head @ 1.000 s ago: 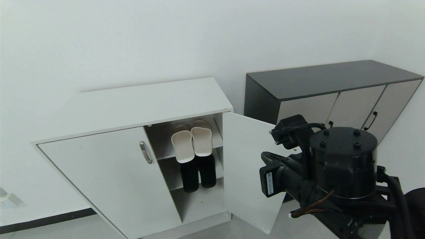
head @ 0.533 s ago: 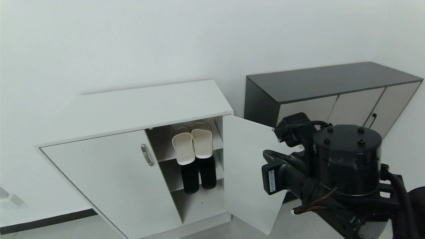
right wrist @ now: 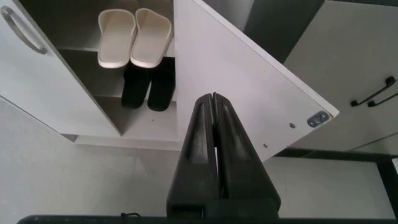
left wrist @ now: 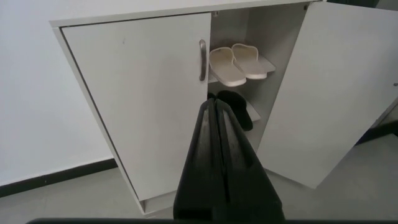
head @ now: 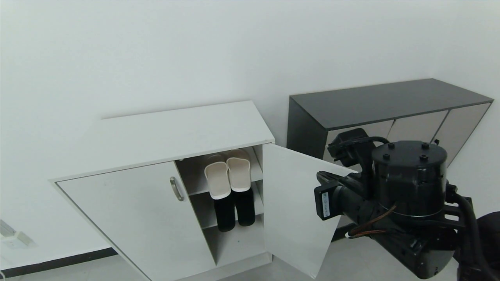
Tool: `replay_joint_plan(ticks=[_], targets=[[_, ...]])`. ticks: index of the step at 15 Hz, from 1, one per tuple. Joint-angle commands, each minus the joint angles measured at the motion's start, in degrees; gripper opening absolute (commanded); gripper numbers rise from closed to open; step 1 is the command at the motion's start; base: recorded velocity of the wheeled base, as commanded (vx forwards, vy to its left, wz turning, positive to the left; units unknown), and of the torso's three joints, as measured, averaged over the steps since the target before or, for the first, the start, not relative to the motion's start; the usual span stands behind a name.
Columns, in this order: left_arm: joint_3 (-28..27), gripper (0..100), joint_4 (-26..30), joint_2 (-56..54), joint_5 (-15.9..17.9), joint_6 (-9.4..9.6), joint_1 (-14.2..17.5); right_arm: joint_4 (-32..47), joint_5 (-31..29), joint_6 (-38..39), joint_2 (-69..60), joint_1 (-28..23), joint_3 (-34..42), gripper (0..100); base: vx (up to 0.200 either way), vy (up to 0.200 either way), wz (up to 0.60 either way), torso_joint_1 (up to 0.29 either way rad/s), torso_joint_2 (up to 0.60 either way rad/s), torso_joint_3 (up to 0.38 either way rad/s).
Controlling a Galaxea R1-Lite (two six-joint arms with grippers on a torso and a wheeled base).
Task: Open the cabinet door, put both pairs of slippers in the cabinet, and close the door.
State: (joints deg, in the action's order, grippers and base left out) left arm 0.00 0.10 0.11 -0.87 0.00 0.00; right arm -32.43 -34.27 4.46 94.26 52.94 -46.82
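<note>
The white cabinet has its right door swung open and its left door closed. Inside, a pair of white slippers lies on the upper shelf and a pair of black slippers on the shelf below. The white slippers and the black slippers lie deeper in than the open door. My right gripper is shut and empty, close to that door's face. My left gripper is shut and empty, in front of the left door's handle.
A dark cabinet with grey doors stands to the right, just behind the open door. Both cabinets back onto a white wall. Grey floor runs in front of the cabinet. The left door carries a metal handle.
The whole head picture has slid down and a little right, so the camera moved. My right arm has shifted slightly against the open door. Slippers and doors keep their places.
</note>
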Motion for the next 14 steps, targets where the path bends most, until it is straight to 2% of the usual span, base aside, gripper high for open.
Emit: replay_joint_plan(ticks=[1, 4, 5, 10, 12, 14], targets=[[0.0, 0, 0.0, 0.1, 0.0, 0.0, 0.0, 0.0, 0.0, 0.0, 0.3, -0.2, -0.1, 0, -0.2, 0.0, 0.0, 0.002, -0.01, -0.002], [0.0, 0, -0.1, 0.1, 0.0, 0.0, 0.0, 0.0, -0.1, -0.1, 1.0, -1.3, -0.4, 0, -0.2, 0.0, 0.0, 0.01, 0.01, 0.001], [0.0, 0, -0.1, 0.1, 0.0, 0.0, 0.0, 0.1, -0.4, -0.1, 1.7, -2.7, -1.5, 0, 0.0, 0.0, 0.0, 0.0, 0.0, 0.0], [0.0, 0, 0.0, 0.1, 0.0, 0.0, 0.0, 0.8, 0.1, 0.7, 10.7, -18.0, -13.0, 0, 0.0, 0.0, 0.0, 0.0, 0.0, 0.0], [0.0, 0, 0.0, 0.1, 0.0, 0.0, 0.0, 0.9, 4.2, 2.0, 12.6, -21.8, -15.0, 0, 0.0, 0.0, 0.0, 0.0, 0.0, 0.0], [0.0, 0, 0.0, 0.1, 0.0, 0.0, 0.0, 0.9, 5.8, 2.7, 14.9, -24.4, -17.1, 0, 0.0, 0.0, 0.0, 0.0, 0.0, 0.0]])
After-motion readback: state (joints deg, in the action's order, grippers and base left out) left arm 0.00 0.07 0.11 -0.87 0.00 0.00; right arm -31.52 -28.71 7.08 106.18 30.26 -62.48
